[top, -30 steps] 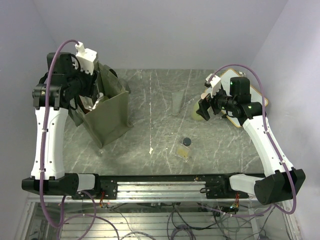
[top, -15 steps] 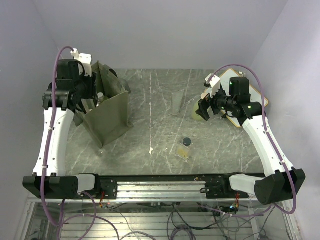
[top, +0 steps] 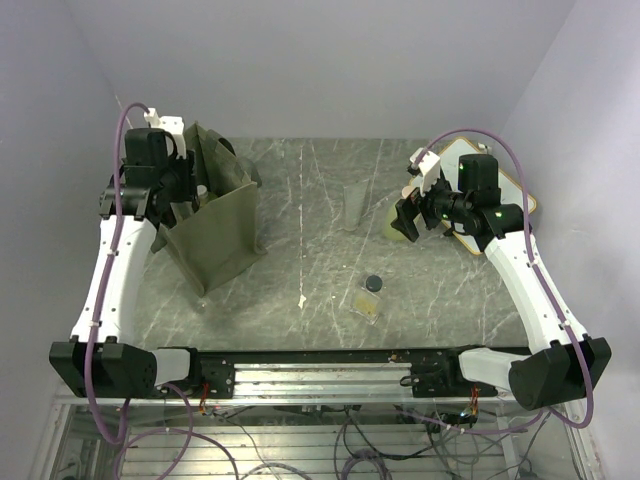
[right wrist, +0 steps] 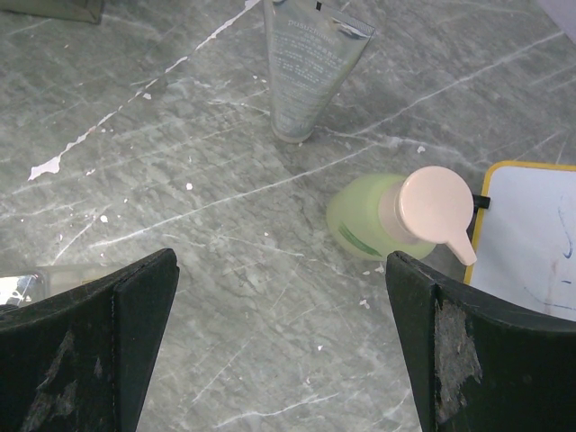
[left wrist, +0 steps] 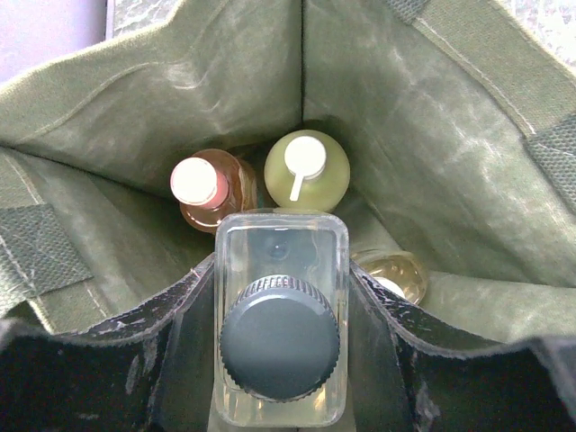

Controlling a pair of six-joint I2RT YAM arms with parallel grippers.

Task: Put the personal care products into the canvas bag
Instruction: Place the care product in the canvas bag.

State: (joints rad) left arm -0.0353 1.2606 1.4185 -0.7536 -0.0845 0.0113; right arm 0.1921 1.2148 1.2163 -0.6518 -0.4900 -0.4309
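Note:
My left gripper (left wrist: 281, 281) is shut on a clear square bottle (left wrist: 281, 261) with a dark cap and holds it inside the mouth of the olive canvas bag (top: 215, 235). Below it in the bag (left wrist: 450, 135) stand an orange bottle (left wrist: 209, 187), a yellow-green bottle (left wrist: 306, 171) and a pale bottle (left wrist: 393, 274). My right gripper (right wrist: 281, 270) is open and empty just above a yellow-green pump bottle (right wrist: 364, 220), which also shows in the top view (top: 396, 228). A translucent grey tube (right wrist: 306, 72) stands to the left of it. Another clear square bottle (top: 371, 296) stands on the table.
A wood-framed whiteboard (top: 512, 200) lies at the right, close to the pump bottle's side (right wrist: 531, 243). The bag stands at the far left of the grey marble table (top: 300, 200). In the top view my left gripper (top: 190, 195) is partly hidden by the bag's rim.
My left arm has brought the clear bottle down into the bag's mouth. The right arm has not moved.

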